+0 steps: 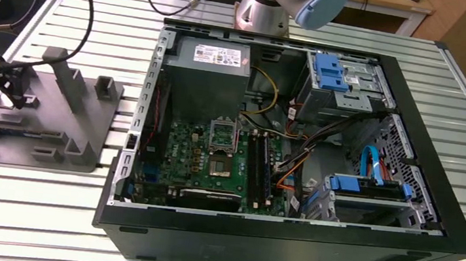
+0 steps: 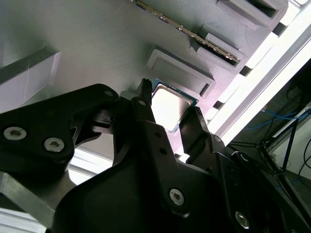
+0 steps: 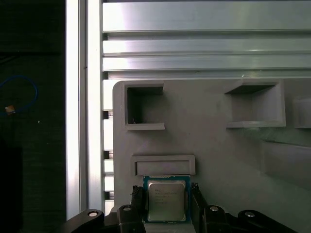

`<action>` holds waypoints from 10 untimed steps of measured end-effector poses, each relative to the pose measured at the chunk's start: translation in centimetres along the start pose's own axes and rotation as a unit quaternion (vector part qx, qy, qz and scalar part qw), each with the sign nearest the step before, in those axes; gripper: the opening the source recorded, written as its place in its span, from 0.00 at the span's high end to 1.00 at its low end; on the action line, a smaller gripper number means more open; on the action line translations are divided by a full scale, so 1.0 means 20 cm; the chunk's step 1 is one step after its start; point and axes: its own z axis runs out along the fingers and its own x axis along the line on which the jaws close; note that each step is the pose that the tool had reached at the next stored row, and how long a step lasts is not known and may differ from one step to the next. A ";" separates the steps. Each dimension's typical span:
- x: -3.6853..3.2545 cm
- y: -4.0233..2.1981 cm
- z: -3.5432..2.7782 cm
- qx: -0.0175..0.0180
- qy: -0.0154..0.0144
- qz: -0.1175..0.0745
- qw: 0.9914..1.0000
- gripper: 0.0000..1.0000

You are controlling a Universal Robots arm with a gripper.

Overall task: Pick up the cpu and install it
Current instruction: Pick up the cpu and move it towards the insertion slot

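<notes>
The end effector [image 2: 170,104] pinches the cpu [image 3: 165,199] by two sides (low on the grey block [image 3: 214,145]), so a weak hold could let it tip and drop.

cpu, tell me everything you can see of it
The cpu is a small, thin, square chip: a pale silvery metal top with faint print, set on a green board whose edge shows as a narrow border. It appears to lie flat on the grey fixture plate, just beside a shallow rectangular frame, near the plate's edge. In both wrist views the black hand brackets it on two opposite sides; it grips the cpu.
</notes>
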 end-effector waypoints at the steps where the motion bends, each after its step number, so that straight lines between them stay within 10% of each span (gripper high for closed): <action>1: 0.000 0.000 -0.001 0.000 0.000 0.000 1.000 0.53; 10: 0.000 0.001 -0.013 0.000 0.000 0.000 1.000 0.53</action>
